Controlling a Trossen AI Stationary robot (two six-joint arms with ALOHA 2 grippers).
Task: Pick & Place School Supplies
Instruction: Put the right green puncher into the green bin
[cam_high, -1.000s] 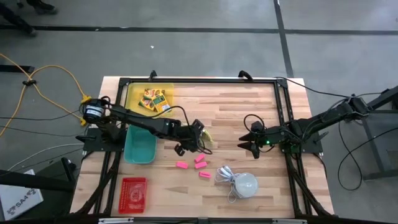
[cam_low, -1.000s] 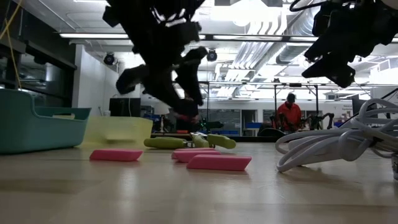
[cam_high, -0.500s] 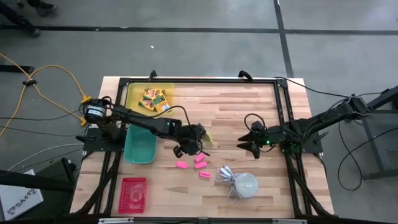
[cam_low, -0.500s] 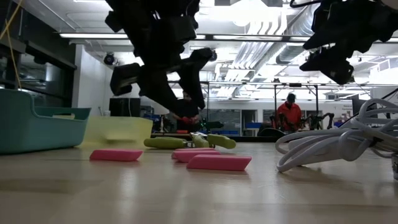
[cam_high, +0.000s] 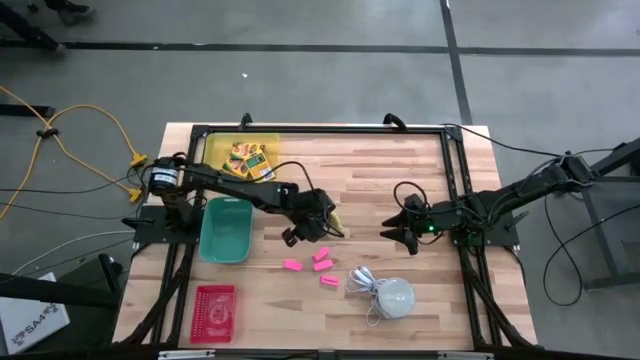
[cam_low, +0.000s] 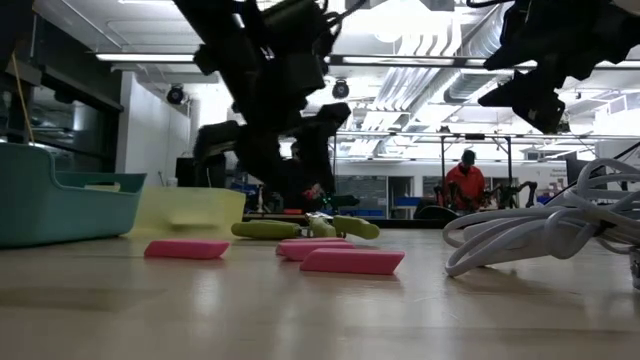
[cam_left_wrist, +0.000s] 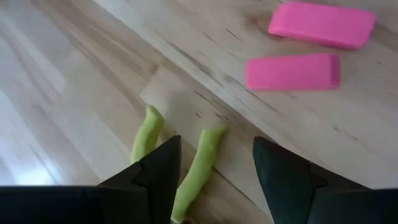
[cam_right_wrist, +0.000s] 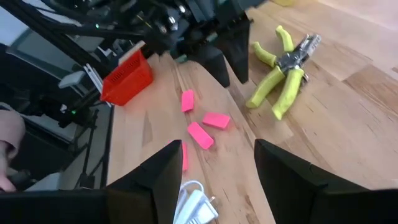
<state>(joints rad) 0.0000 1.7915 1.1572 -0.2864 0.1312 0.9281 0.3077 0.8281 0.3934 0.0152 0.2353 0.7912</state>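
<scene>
1. Now the left gripper (cam_high: 322, 228) has lowered, over the lime-green-handled scissors-like tool (cam_left_wrist: 198, 168).
2. Its fingers stand wide, straddling one green handle, gripping nothing.
3. Four small pink eraser blocks (cam_high: 322, 266) lie nearby.
4. Right gripper (cam_high: 397, 232) hovers open, unchanged.

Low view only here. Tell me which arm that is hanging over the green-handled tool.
Observer: The left arm. From above, the left gripper sits over the green-handled tool.
Operator: Give me its jaws against the handles.
Observer: Open. Its wrist view shows one handle in the gap between the fingers, the other outside it.
Operator: Now report the right arm.
Observer: The right gripper waits open over the right half of the table, away from the tool.
</scene>
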